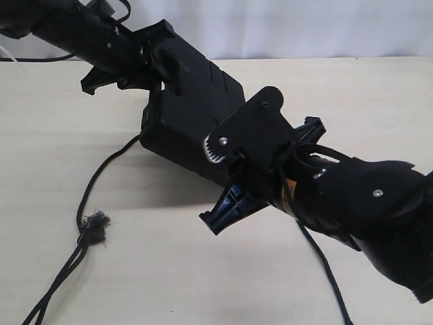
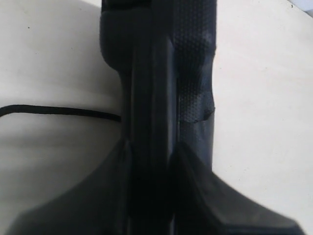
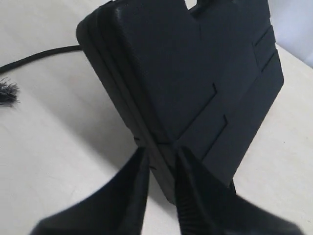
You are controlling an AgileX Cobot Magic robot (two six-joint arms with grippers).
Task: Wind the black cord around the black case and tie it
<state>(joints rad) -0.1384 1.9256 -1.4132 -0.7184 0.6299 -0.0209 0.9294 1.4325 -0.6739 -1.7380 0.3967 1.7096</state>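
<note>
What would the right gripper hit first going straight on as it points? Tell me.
The black case: the right gripper's fingers are short of it, so going on would likely run their tips into it.

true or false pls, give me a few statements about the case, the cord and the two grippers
1. The black case lies flat on the table. False: the left gripper holds it up, tilted.
2. The frayed knot of the black cord lies on the table, apart from the case. True.
3. The cord is looped several times round the case. False: no loop shows on it, and the cord trails across the table.
4. The right gripper has the case's edge between its fingers. False: they are empty.
</note>
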